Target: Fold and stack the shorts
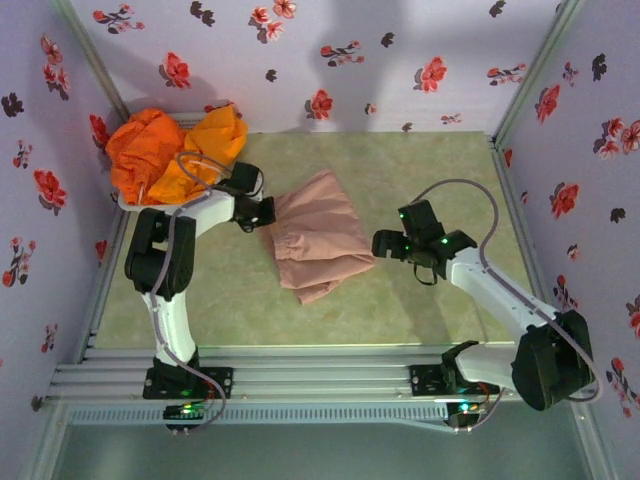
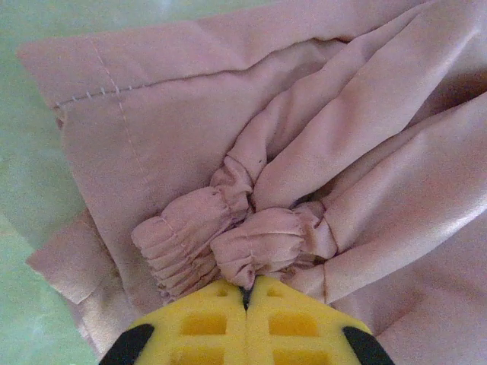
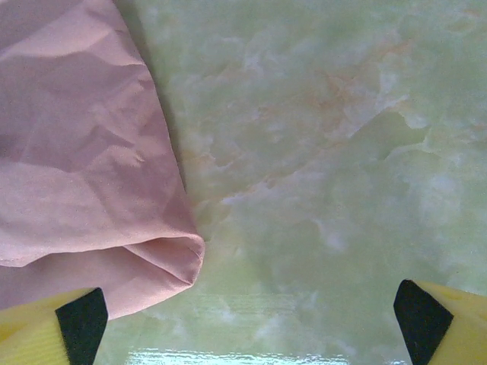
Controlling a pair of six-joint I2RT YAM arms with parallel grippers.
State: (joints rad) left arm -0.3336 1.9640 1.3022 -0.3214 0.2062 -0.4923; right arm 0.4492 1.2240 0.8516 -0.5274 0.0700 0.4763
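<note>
The dusty pink-beige shorts (image 1: 318, 238) lie crumpled in the middle of the table. My left gripper (image 1: 264, 213) is at their left edge, shut on the bunched elastic waistband (image 2: 251, 251); the yellow fingers (image 2: 205, 323) meet with fabric pinched at their tips. My right gripper (image 1: 392, 245) hovers just right of the shorts, open, with bare table between its fingertips (image 3: 76, 323) and a folded corner of the pink shorts (image 3: 163, 262) at its left. Two bright orange shorts (image 1: 170, 150) are heaped at the back left.
The orange heap rests in a white basket (image 1: 135, 203) in the back left corner. Floral walls (image 1: 350, 60) close in the table on three sides. Green marbled tabletop (image 1: 430, 170) is bare at the right and front. A metal rail (image 1: 310, 375) runs along the near edge.
</note>
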